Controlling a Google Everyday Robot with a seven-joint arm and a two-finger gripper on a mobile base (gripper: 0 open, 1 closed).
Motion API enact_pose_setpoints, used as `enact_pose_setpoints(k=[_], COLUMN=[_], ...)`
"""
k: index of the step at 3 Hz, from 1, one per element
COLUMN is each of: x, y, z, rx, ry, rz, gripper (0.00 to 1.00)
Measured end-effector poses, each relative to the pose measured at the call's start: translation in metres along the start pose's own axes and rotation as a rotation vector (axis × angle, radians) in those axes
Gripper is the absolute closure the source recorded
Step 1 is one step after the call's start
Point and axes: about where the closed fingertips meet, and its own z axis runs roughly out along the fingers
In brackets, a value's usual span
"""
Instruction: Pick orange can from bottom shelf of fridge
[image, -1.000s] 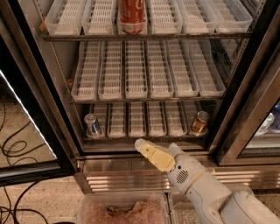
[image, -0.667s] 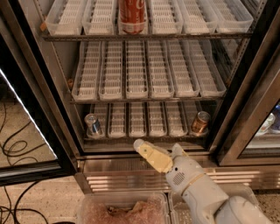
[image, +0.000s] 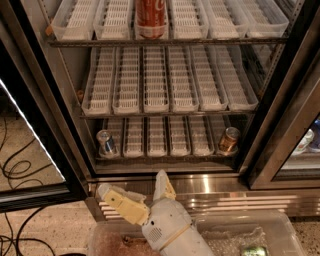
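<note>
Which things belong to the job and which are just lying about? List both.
Job: orange can, right end of bottom shelf; fridge; end effector, open, below the shelf.
Lying about: blue-and-silver can; red cola can; plastic bin.

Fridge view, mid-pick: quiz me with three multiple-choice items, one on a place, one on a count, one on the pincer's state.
1. Where does the orange can stand?
A. right end of the bottom shelf
B. middle shelf
C. top shelf

2. How many cans are on the bottom shelf?
A. one
B. two
C. four

3. How is the pincer?
A. shut on the orange can
B. open, outside the fridge
C. open, inside the top shelf

Answers: 1 A, it stands in the rightmost lane. 2 B, the orange can plus a blue-and-silver can at the left end. 3 B, its fingers spread empty before the steel base, below the shelf.
</note>
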Motion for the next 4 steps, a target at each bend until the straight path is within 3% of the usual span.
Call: enact_pose_setpoints(k=[1,2,3,4], x=[-0.004,-0.004,-0.006,0.019], y=[-0.012,-0.012,-0.018,0.02], z=[-0.003,-0.003,-0.002,0.005], rx=[0.048,0.049,0.099,0.074], ry=[-0.047,-0.047,-0.068,-0.084], rz=[-0.047,-0.048,-0.077,-0.259], gripper=[0.0,0.0,0.0,0.0])
